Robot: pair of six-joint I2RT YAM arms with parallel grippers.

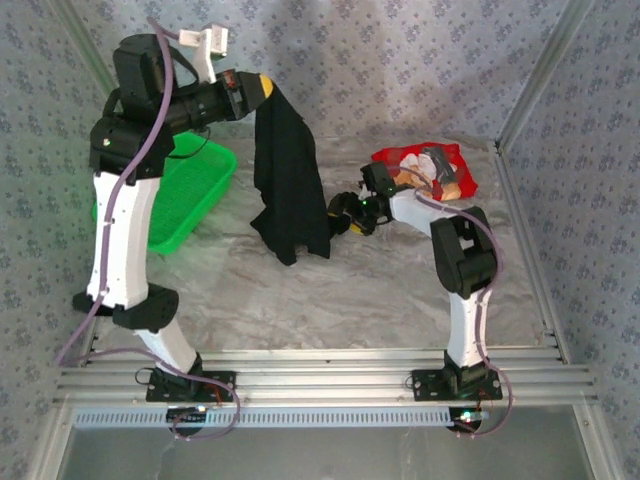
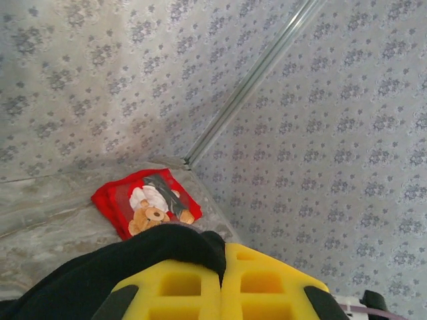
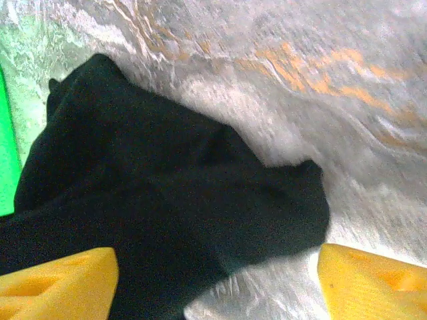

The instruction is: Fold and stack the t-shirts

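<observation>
Left claw (image 1: 262, 88), clamped on the black tee (image 1: 290, 180), holds it high with its lower end on the bench (image 1: 330, 290); right claw (image 1: 345, 213), fingers apart beside that end, should pinch one corner cleanly before spreading; red tee (image 1: 425, 170) lies folded far right

No words, labels, brand names or numbers can be read. The folded red t-shirt (image 2: 143, 200) carries a teddy-bear picture, but no lettering can be made out on it. The black t-shirt (image 1: 290, 185) looks plain.
</observation>
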